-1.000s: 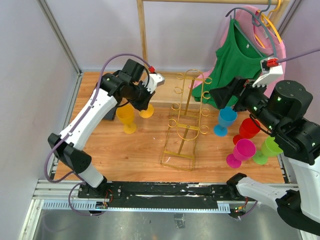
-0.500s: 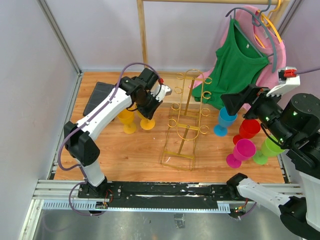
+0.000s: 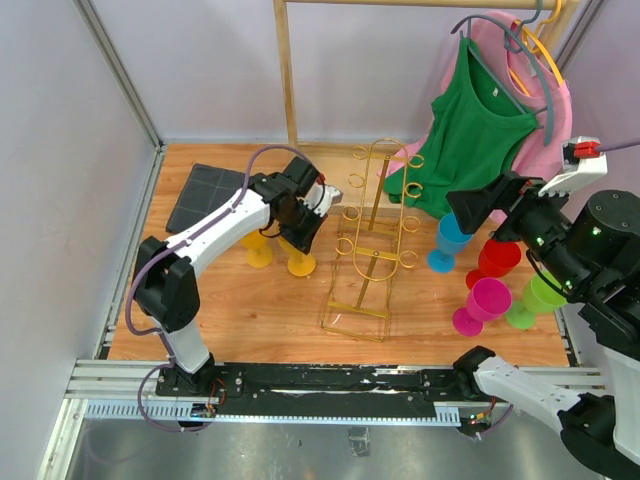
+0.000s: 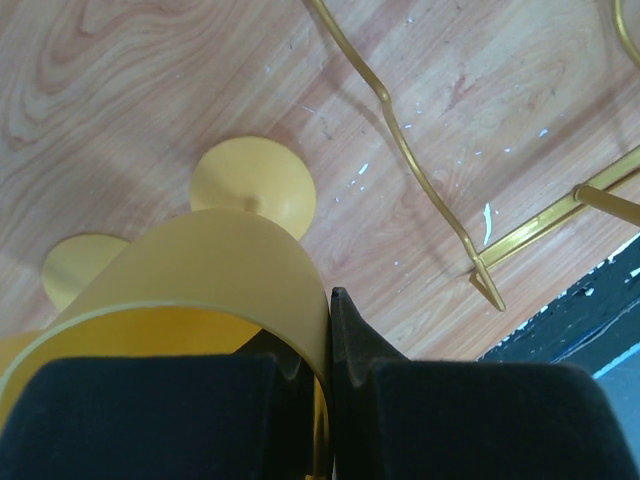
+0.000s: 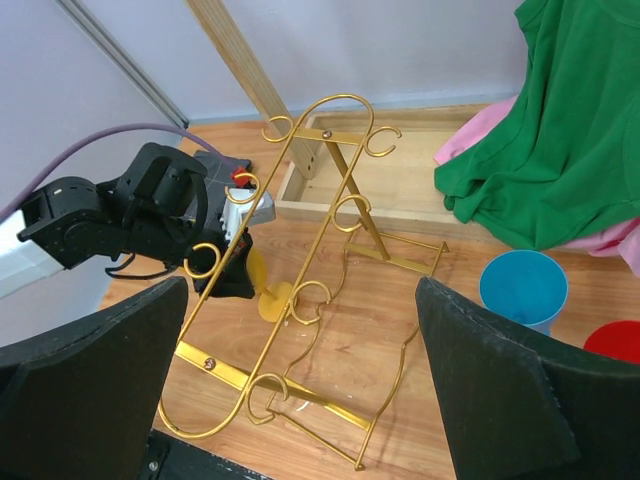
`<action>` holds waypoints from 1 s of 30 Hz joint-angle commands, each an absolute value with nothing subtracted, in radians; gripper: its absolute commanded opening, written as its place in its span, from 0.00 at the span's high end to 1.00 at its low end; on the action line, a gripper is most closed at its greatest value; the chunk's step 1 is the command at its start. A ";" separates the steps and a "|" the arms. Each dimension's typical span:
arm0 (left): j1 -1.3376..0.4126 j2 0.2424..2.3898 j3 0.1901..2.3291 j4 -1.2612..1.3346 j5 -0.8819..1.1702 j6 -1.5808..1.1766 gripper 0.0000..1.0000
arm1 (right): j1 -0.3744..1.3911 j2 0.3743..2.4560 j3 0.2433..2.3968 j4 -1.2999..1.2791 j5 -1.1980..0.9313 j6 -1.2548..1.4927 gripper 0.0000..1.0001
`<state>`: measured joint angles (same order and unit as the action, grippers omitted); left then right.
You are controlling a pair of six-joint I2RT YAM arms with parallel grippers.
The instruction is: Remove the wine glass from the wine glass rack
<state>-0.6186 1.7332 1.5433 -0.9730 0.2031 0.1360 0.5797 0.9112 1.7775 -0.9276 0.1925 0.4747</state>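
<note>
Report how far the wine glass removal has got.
Done: the wine glass rack's rings look empty, and one yellow glass stands on the table left of it. In hand: the left gripper is shut on the rim of a second yellow wine glass, low beside the first; whether its foot touches the table is unclear. Left: set it down and release. The right gripper hangs open, empty.

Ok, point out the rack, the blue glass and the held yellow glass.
rack (image 5: 250, 377): right wrist view, lower crossbar.
blue glass (image 3: 453, 232): top external view, bowl.
held yellow glass (image 4: 215, 265): left wrist view, bowl wall.
</note>
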 commanded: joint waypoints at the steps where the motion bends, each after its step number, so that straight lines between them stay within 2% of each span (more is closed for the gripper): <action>1: -0.621 1.692 1.469 -0.843 0.208 0.076 1.00 | 0.590 0.900 1.814 -0.955 0.223 0.492 0.02; 12: -0.621 1.691 1.451 -0.807 0.175 0.069 0.99 | 0.591 0.922 1.851 -0.989 0.233 0.485 0.01; 19: -0.621 1.681 1.454 -0.824 0.167 0.073 0.74 | 0.590 0.928 1.847 -0.979 0.232 0.479 0.01; 23: -0.621 1.675 1.461 -0.835 0.162 0.077 0.65 | 0.590 0.931 1.847 -0.979 0.230 0.477 0.01; 30: -0.621 1.663 1.527 -0.890 0.152 0.098 0.42 | 0.590 0.931 1.837 -0.975 0.226 0.480 0.02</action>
<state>-0.6186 1.7100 1.4609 -0.8612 0.1658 0.0788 0.5797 0.9310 1.8389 -0.9771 0.2115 0.4782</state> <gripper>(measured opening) 0.527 0.986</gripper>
